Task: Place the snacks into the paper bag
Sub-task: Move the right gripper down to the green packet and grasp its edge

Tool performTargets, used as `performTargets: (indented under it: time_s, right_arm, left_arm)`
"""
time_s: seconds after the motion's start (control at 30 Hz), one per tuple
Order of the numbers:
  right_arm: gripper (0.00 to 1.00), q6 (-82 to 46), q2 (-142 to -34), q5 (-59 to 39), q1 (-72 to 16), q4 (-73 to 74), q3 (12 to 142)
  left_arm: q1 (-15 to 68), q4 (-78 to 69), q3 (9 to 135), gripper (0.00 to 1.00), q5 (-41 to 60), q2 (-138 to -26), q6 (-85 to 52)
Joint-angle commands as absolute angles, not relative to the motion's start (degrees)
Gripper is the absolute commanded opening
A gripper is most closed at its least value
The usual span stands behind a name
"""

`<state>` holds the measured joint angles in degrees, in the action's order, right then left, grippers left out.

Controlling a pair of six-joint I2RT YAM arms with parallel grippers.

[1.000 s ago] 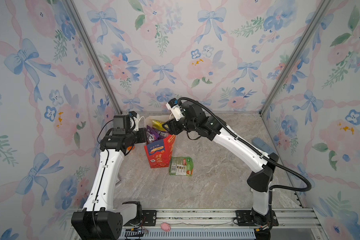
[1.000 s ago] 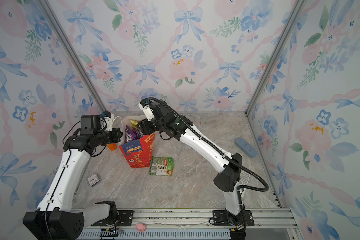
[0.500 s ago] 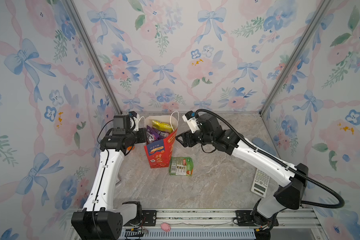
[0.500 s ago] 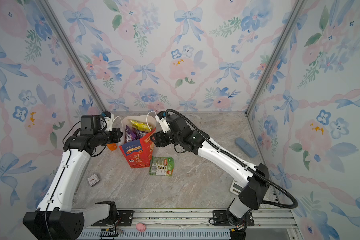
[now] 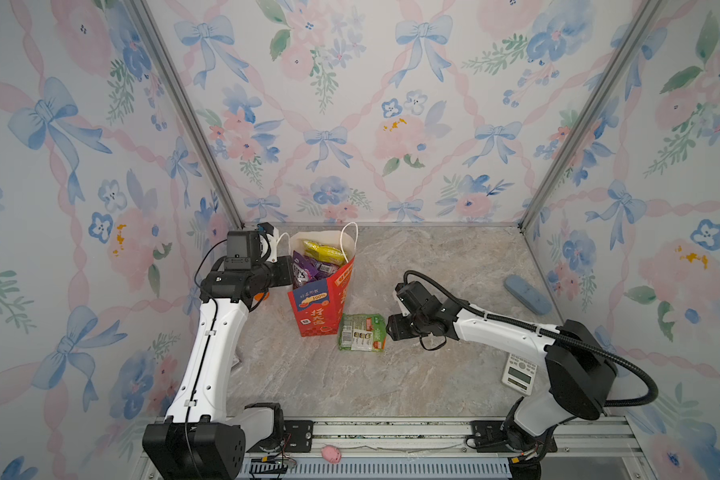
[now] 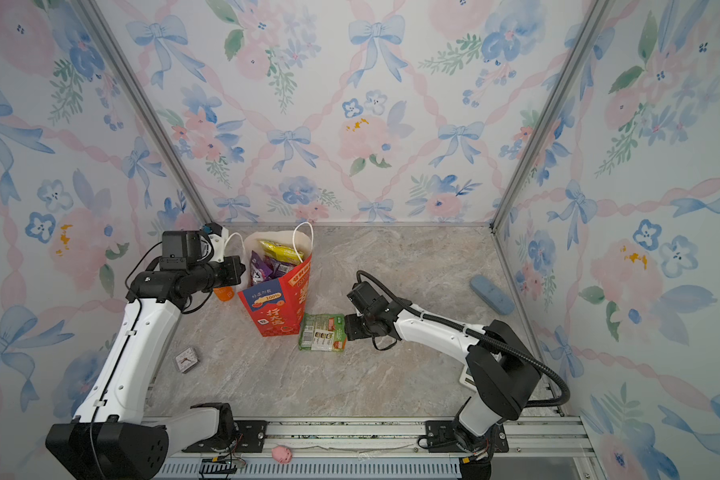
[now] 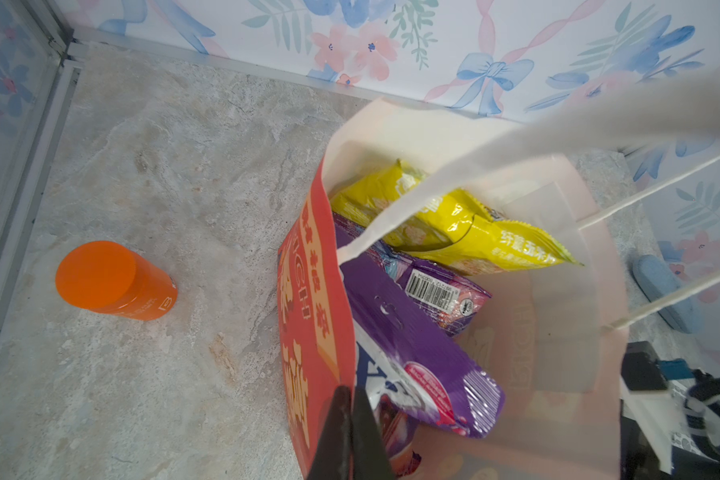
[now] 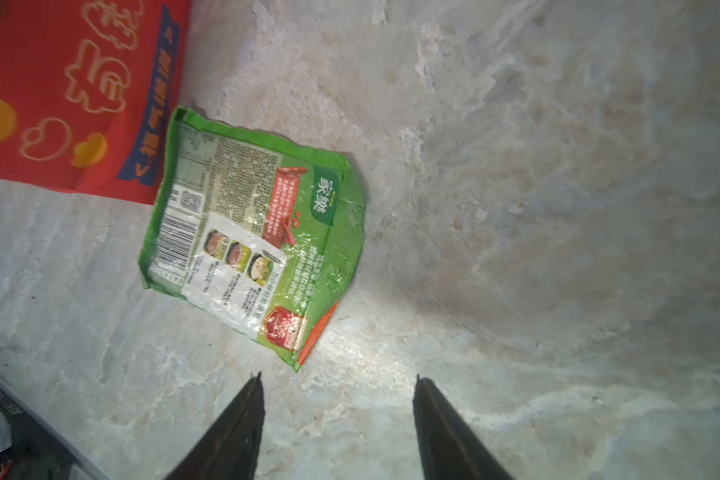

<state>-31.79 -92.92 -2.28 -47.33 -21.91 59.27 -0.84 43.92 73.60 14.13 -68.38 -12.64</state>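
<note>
The paper bag (image 5: pixel 319 309) is standing upright at centre-left in both top views, on the marbled surface (image 5: pixel 433 266), with its mouth gaping open. A yellow packet (image 5: pixel 321 250) and a purple packet (image 5: pixel 303 271) are sitting inside it. In the left wrist view the purple one is leaning against the red wall and the yellow one is lying beyond it.

The left fingers (image 7: pixel 350 440) are pressing together at the bottom edge of the left wrist view, right at the bag's red rim. They seem to be pinching that rim, though the contact is sitting at the very edge of the shot. An orange bottle (image 7: pixel 115 282) is standing at the left of that frame, apart from the bag.

A green packet (image 5: pixel 361 332) is lying flat on the surface, just beside the bag's foot, near the middle of the frame. The right fingers (image 8: pixel 233 428) are standing apart with nothing between them. They are hovering just short of the packet's nearest corner, at the bottom of the right wrist view. In both top views the right arm is reaching in low from the lower right.

A white calculator (image 5: pixel 519 372) is lying at lower right, partly behind that arm. A blue case (image 5: pixel 528 294) is resting near the right wall.
</note>
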Motion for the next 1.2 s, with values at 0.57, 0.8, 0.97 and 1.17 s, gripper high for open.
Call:
performTargets:
  time_s: [0.57,0.8,0.97,1.17]
  right_arm:
    - [0.68,-27.95,-113.95,3.73,-51.58,-27.77,76.64]
    - [0.69,-27.17,-118.09,7.95,-52.29,-30.66,77.95]
    - [0.59,-26.86,-120.62,9.37,-52.38,-32.27,78.35]
    - [0.28,-26.87,-121.3,9.8,-50.95,-31.64,75.91]
  left_arm:
    - [-1.29,43.11,73.35,0.0,14.33,-65.53,-12.75]
    - [-1.32,43.12,73.26,0.0,14.33,-65.47,-12.62]
    - [-1.32,43.09,73.17,0.0,14.41,-65.33,-12.57]
    - [-1.37,43.15,73.21,0.0,14.42,-65.14,-12.57]
